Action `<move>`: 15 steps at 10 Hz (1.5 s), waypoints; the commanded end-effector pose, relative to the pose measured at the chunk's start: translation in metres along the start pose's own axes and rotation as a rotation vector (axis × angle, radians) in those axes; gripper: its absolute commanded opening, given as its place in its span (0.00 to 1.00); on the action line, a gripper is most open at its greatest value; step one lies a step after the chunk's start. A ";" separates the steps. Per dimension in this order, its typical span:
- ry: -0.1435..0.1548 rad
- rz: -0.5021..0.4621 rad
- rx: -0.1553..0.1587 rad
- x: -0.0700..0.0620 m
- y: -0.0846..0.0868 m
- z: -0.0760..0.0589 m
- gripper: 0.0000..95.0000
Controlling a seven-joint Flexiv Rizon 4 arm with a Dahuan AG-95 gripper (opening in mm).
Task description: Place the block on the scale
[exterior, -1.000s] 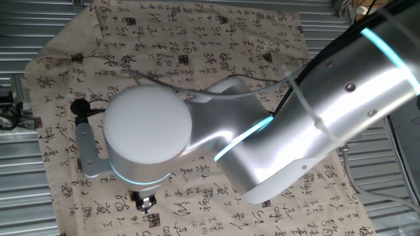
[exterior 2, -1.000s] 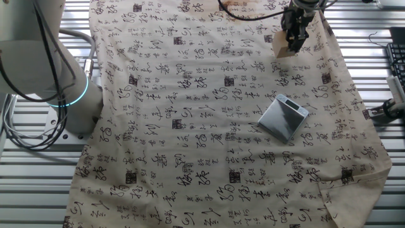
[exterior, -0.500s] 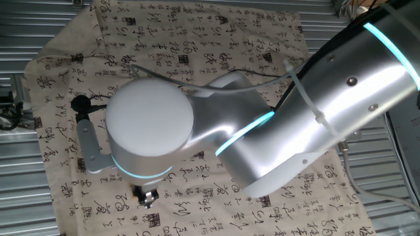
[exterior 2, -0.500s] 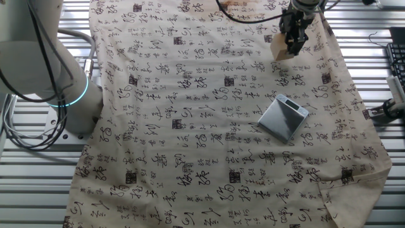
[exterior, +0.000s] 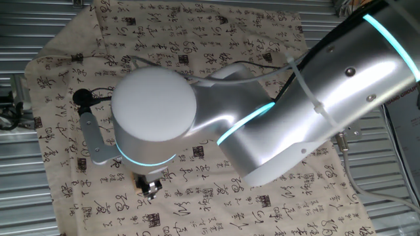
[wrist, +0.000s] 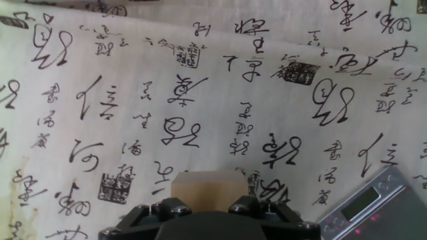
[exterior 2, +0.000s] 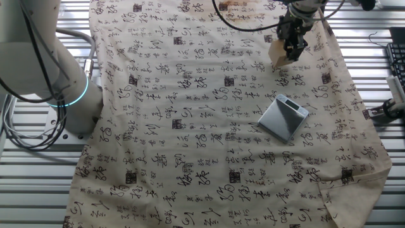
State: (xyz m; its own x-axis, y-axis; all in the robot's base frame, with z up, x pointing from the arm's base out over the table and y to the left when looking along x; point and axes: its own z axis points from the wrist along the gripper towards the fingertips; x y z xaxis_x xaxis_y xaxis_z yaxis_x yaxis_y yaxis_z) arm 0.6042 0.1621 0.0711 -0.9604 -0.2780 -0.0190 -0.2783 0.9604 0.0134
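Note:
My gripper (exterior 2: 290, 50) is shut on the light tan wooden block (exterior 2: 278, 53) and holds it above the cloth at the far right, up from the scale. In the hand view the block (wrist: 209, 185) sits between the black fingers (wrist: 163, 211) at the bottom edge. The scale (exterior 2: 284, 117), a thin dark grey square with a silver strip, lies flat on the cloth below the gripper; its corner with the display shows at the lower right of the hand view (wrist: 375, 205). In one fixed view the arm hides the scale and most of the block; only the fingertips (exterior: 150, 187) and a tan edge of the block show.
A beige cloth with black calligraphy (exterior 2: 190, 114) covers the table. The arm's base (exterior 2: 57, 76) stands at the left. A black keyboard edge (exterior 2: 397, 63) and a cable clip lie off the cloth at the right. Metal slats surround the cloth.
The gripper with the block has moved a little toward the scale and down the cloth; the arm has shifted slightly in one fixed view. The scale has not moved.

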 end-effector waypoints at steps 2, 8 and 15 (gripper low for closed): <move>0.007 -0.023 0.000 0.002 -0.005 -0.004 0.00; -0.001 -0.104 -0.002 0.007 -0.014 0.000 0.00; 0.003 -0.144 -0.004 0.008 -0.012 -0.002 0.00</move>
State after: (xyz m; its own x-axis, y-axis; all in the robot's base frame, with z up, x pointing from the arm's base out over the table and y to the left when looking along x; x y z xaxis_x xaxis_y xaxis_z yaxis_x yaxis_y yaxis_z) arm 0.5996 0.1474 0.0728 -0.9103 -0.4134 -0.0187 -0.4137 0.9103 0.0136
